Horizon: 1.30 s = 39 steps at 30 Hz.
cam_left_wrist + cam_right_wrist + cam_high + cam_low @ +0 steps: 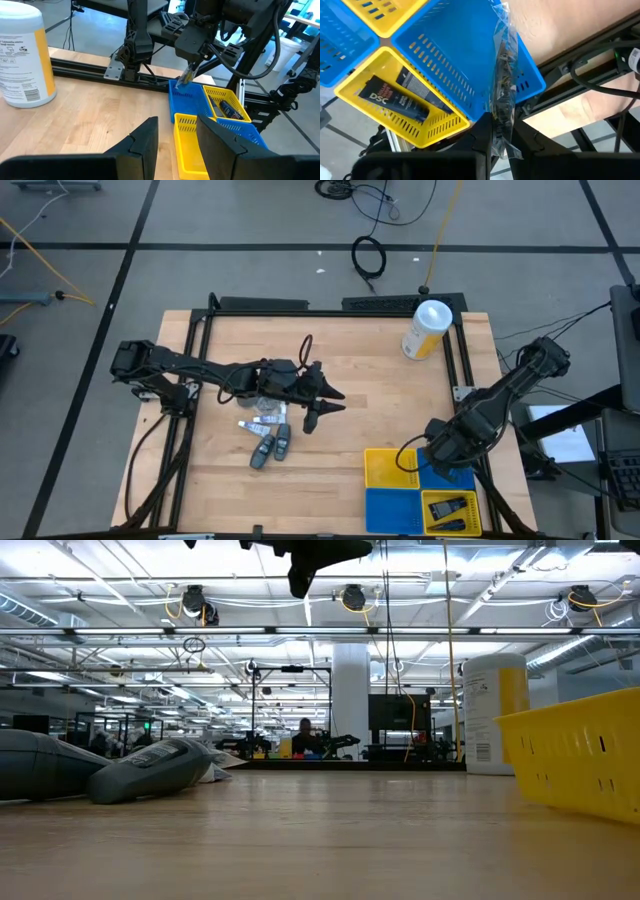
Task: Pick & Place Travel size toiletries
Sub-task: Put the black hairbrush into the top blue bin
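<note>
Toiletries first: clear-wrapped piece (502, 85) pinched between the nearly shut fingers of the right gripper (501, 131), hanging over the blue basket (455, 65), long axis running straight out from the fingertips. Risks snagging the crinkly wrap on the basket rim just beyond the tips, or sticking to a finger on release and landing beside the basket. Farther off, left gripper (175, 140) partly open and holding nothing, above the table beside the remaining dark grey pieces (272, 448) and white tubes (262, 422).
</note>
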Tool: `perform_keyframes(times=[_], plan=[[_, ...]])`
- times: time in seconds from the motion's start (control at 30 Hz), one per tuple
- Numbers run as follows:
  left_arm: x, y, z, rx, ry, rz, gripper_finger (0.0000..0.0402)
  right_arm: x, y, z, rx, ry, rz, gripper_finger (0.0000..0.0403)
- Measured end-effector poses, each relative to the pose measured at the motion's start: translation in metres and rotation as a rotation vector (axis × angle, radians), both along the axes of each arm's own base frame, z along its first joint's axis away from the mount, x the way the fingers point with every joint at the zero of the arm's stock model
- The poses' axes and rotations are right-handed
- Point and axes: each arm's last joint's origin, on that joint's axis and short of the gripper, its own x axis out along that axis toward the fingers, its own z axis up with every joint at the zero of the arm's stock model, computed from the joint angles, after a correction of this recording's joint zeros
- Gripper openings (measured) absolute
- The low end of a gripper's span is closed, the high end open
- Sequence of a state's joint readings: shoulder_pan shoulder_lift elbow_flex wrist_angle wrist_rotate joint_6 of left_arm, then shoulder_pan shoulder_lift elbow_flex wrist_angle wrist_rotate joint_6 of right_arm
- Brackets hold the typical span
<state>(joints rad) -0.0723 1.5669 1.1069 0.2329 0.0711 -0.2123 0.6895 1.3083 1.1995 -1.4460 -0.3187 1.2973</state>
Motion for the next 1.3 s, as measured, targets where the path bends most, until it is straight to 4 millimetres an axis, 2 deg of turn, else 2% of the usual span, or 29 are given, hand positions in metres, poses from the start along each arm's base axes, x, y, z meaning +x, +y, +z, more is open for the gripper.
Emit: perform_keyframes(times=[0.3,0.9,1.3], plan=[[-0.0001,0.0,-0.0004,0.0,0.004,0.0,0.0134,-0.0017,-0.0026,0.0,-0.038,-0.004,0.029,0.0036],[-0.0007,0.0003,-0.0025,0.002,0.027,0.0,0.0134,-0.0047,-0.0062,0.0001,-0.089,0.014,0.042,0.0158],[-0.0007,0.0003,-0.0026,0.002,0.028,0.0,0.0134,-0.0039,-0.0065,-0.0002,-0.104,-0.009,0.059,0.016]])
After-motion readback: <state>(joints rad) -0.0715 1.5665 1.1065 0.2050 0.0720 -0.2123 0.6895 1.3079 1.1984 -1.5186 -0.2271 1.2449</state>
